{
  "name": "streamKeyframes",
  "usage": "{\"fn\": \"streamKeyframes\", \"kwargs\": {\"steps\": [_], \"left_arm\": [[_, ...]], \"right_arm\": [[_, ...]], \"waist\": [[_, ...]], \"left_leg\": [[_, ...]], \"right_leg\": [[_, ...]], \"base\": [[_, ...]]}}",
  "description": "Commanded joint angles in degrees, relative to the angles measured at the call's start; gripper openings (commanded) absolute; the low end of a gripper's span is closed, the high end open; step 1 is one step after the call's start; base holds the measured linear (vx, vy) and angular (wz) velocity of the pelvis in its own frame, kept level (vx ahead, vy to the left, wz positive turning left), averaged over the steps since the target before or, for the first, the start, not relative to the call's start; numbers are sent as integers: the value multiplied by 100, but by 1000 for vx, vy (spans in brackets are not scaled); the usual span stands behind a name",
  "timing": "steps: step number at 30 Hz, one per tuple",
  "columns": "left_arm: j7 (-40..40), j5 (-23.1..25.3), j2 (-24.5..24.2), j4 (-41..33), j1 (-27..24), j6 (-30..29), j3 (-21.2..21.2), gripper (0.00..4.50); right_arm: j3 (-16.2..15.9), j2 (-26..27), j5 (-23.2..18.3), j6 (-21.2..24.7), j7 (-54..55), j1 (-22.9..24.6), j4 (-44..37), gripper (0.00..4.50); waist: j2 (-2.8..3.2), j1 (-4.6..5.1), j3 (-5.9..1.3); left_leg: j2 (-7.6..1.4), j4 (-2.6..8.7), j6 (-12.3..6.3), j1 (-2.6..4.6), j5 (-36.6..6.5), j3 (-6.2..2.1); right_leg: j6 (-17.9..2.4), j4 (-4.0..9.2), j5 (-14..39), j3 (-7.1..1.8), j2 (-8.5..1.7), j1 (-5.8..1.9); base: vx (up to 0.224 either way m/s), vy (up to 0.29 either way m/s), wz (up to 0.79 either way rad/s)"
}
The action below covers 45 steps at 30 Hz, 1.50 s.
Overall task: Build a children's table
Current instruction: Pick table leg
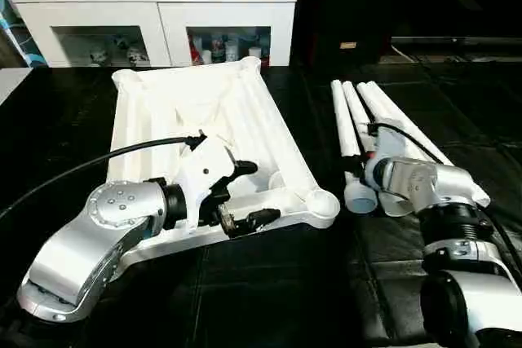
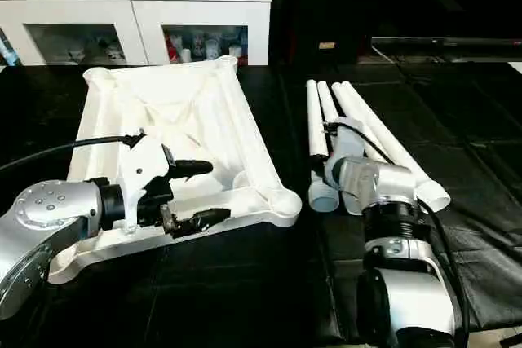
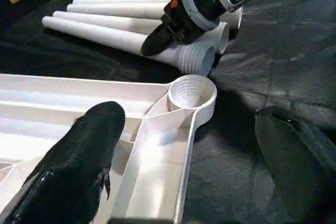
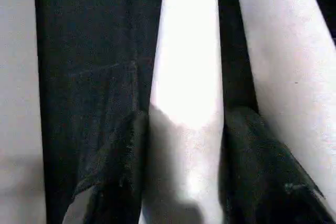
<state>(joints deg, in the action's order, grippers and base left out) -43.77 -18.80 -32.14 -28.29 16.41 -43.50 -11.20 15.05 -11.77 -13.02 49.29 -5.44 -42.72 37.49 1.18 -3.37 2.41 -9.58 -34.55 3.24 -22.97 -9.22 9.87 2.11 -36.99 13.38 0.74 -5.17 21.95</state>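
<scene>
So the white plastic rectangular table top (image 1: 220,132) is lying upside down on the black leather-look padded surface (image 1: 277,291), ribbed underside facing up, with its rounded corner sockets showing. The nearest socket on the robot's right side (image 3: 193,92) is open and threaded inside.

Just to the right of the top, four long white tapered tube legs (image 2: 359,124) lie side by side in a bunch, wide threaded ends pointing toward the robot. They sit close to the table top but not touching it.

The left gripper (image 1: 245,195) hangs over the near edge of the table top with its two black fingers spread wide, one finger above the ribbed tray part and the other out past the rim over the black surface. Nothing is between them.

The right gripper (image 4: 184,156) is down on the bunch of legs near their wide ends. In the right wrist view its two black fingers (image 4: 118,171) sit on either side of one white leg, right up against it, so it looks clamped on that leg.

At the back there's a white cabinet with glass doors (image 1: 159,10) with small bits on the shelves inside and a few items on top.
</scene>
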Motion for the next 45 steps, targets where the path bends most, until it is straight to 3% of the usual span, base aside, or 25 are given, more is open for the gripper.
{"fn": "streamKeyframes", "kwargs": {"steps": [1, 7, 11, 12, 13, 15, 16, 20, 21, 22, 24, 25, 26, 27, 30, 35, 38, 40, 42, 44, 45], "left_arm": [[34, 42, -26, 65, 100, 60, -42, 450], [181, 37, 98, 135, 122, 85, 62, 450], [630, -37, 531, 357, 305, 59, 352, 450], [944, -2, 792, 567, 463, 120, 509, 450], [1163, 33, 958, 723, 574, 155, 611, 450], [1323, 62, 1076, 839, 657, 185, 682, 450], [1623, 152, 1281, 1075, 840, 268, 780, 450], [1882, 200, 1489, 1273, 1010, 342, 873, 450], [2252, 74, 1920, 1597, 1350, 406, 1135, 450], [2393, 6, 2100, 1723, 1485, 426, 1249, 450], [2531, -224, 2405, 1893, 1703, 425, 1434, 450], [2531, -224, 2405, 1893, 1703, 425, 1434, 450], [2552, -363, 2521, 1942, 1786, 408, 1517, 450], [2678, -872, 2897, 2069, 2002, 298, 1863, 450], [2874, -1272, 3184, 2153, 2196, 232, 2153, 450], [3048, -2088, 3657, 2386, 2617, -129, 2703, 450], [3069, -2212, 3684, 2404, 2668, -192, 2724, 450], [3134, -2627, 3778, 2390, 2736, -341, 2820, 450], [3088, -2899, 3849, 2274, 2740, -508, 2834, 450], [3080, -2931, 3860, 2249, 2735, -541, 2832, 450], [3109, -2914, 3873, 2224, 2709, -598, 2798, 450]], "right_arm": [[152, -3, -67, -76, 119, -37, 155, 190], [352, 39, -251, -366, 97, -90, -155, 186], [571, 83, -676, -659, -376, -89, -707, 184], [653, 112, -830, -1173, -627, -39, -990, 184], [668, 126, -903, -1391, -776, -2, -1142, 184], [655, 123, -948, -1521, -916, 30, -1251, 184], [721, 136, -1143, -1496, -1178, 72, -1434, 184], [573, 87, -1196, -1502, -1571, 203, -1644, 184], [574, 138, -1749, -1115, -2201, 423, -2130, 184], [558, 157, -1980, -1021, -2450, 526, -2330, 184], [475, 160, -2379, -921, -2939, 754, -2721, 184], [475, 160, -2379, -921, -2939, 754, -2721, 184], [420, 150, -2504, -855, -3089, 839, -2864, 184], [290, 107, -2789, -645, -3500, 1053, -3226, 184], [233, 77, -3074, -436, -3781, 1206, -3494, 184], [148, -7, -3622, -92, -4258, 1543, -4057, 184], [132, -27, -3703, -61, -4303, 1593, -4120, 184], [72, -75, -3753, -31, -4319, 1671, -4226, 184], [-104, -143, -3530, -167, -4255, 1727, -4282, 184], [-143, -159, -3480, -197, -4235, 1735, -4288, 184], [-275, -187, -3268, -331, -4169, 1736, -4329, 184]], "waist": [[-8, 0, -346], [-19, 2, -350], [-25, -9, -368], [-24, -22, -374], [-24, -22, -374], [-36, -28, -377], [-30, -29, -377], [-36, -47, -386], [-60, -48, -379], [-41, -87, -389], [-68, -103, -389], [-69, -135, -392], [-76, -125, -382], [-79, -145, -379], [-91, -205, -376], [-96, -231, -351], [-92, -240, -349], [-87, -247, -348], [-92, -253, -349], [-90, -253, -348], [-101, -250, -346]], "left_leg": [[-183, 407, 318, 167, -1299, -26], [-185, 407, 305, 158, -1248, -23], [-188, 388, 198, 144, -1077, -17], [-190, 383, 121, 134, -977, -25], [-190, 383, 121, 134, -977, -25], [-186, 374, 25, 121, -911, -24], [-186, 367, -34, 132, -872, -21], [-195, 366, -132, 127, -816, -33], [-185, 362, -187, 115, -758, -22], [-209, 347, -235, 147, -819, -26], [-204, 354, -337, 120, -759, -33], [-221, 353, -371, 117, -728, -49], [-209, 360, -375, 97, -716, -44], [-213, 340, -376, 114, -733, -25], [-219, 344, -440, 106, -707, -45], [-212, 365, -373, 106, -840, -47], [-223, 382, -294, 110, -891, -61], [-218, 382, -241, 104, -888, -60], [-228, 387, -221, 101, -827, -64], [-224, 390, -216, 101, -810, -63], [-226, 392, -201, 99, -820, -62]], "right_leg": [[-1136, 441, 535, -98, -138, -136], [-1119, 440, 495, -100, -136, -139], [-1138, 421, 102, -103, -135, -172], [-1173, 415, -43, -93, -140, -179], [-1173, 415, -43, -93, -140, -179], [-1200, 422, -117, -93, -142, -205], [-1214, 427, -173, -94, -132, -199], [-1272, 427, -221, -79, -141, -214], [-1318, 433, -233, -82, -135, -223], [-1363, 440, -278, -92, -154, -225], [-1399, 442, -391, -80, -157, -248], [-1435, 433, -389, -75, -185, -246], [-1436, 435, -344, -72, -178, -250], [-1503, 440, -307, -82, -187, -244], [-1538, 446, -236, -74, -188, -245], [-1470, 501, 160, -72, -189, -231], [-1355, 520, 364, -71, -196, -216], [-1324, 525, 370, -74, -201, -221], [-1286, 520, 293, -73, -199, -220], [-1276, 522, 267, -73, -195, -217], [-1259, 526, 291, -72, -199, -215]], "base": [[0, 0, 0], [0, 0, 0], [0, 0, 0], [0, 0, 0], [0, 0, 0], [0, 0, 0], [0, 0, 0], [0, 0, 0], [0, 0, 0], [0, 0, 0], [0, 0, 0], [0, 0, 0], [0, 0, 0], [0, 0, 0], [0, 0, 0], [0, 0, 0], [0, 0, 0], [0, 0, 0], [0, 0, 0], [0, 0, 0], [0, 0, 0]]}}
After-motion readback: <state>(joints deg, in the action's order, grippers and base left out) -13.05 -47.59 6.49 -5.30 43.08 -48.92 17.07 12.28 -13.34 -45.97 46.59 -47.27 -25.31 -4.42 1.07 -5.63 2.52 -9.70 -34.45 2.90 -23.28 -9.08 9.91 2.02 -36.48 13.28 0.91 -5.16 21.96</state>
